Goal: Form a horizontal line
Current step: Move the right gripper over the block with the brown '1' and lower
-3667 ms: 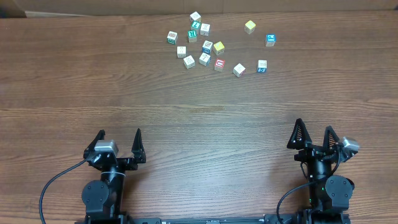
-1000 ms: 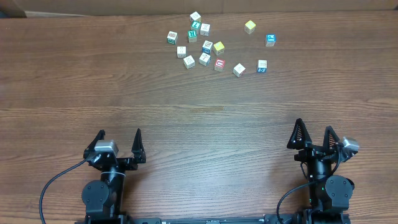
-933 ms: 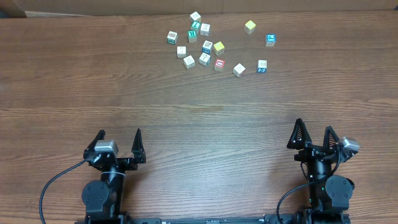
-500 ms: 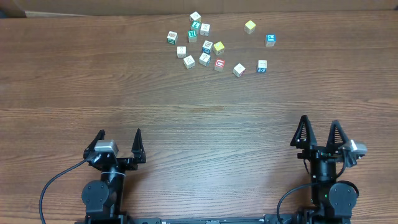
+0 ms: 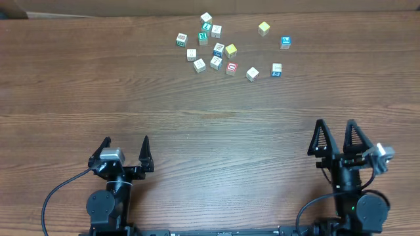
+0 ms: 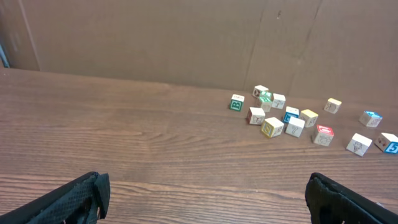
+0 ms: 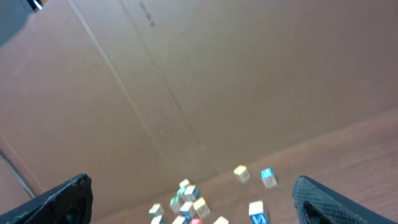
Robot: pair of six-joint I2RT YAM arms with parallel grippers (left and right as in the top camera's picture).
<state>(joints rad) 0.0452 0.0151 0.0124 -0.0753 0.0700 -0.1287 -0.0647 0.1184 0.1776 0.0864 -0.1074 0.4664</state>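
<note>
Overhead view, near edge first. The left gripper (image 5: pixel 126 141) sits at 7 o'clock of the table (image 5: pixel 131 85), jaws spread wide with nothing between them. The right gripper (image 5: pixel 335 124) sits at 5 o'clock, jaws likewise fully apart and empty. Its wrist camera points mostly at the cardboard wall (image 7: pixel 186 74). Both grippers are well apart from the work.

Far side, 12 to 1 o'clock: the cubes (image 5: pixel 215 62) lie scattered and no line is formed. The nearest ones run loosely from 9 to 3 o'clock: tan cube (image 5: pixel 199 64), red cube (image 5: pixel 231 67), white cube (image 5: pixel 252 73), blue cube (image 5: pixel 276 69). The last three stand apart with gaps between them. Beyond them, one of the yellow cubes (image 5: pixel 230 50) sits just at 12 o'clock of the red cube. The green cubes (image 5: pixel 182 39) lie at 11 o'clock of the cluster.

Handling, as judged:
- The pieces look like small, rigid wood. They should be light, not fragile, and unlikely to deform under grip.
- Being so light, they may skid or tip on the smooth tabletop if nudged.
- Flat faces favour a top-down pinch across two opposite sides.
- For the red cube, take the 3 and 9 o'clock faces to stay clear of the yellow neighbour.
- Jaws this wide risk knocking adjacent pieces, so narrowing them before descent is advisable.
</note>
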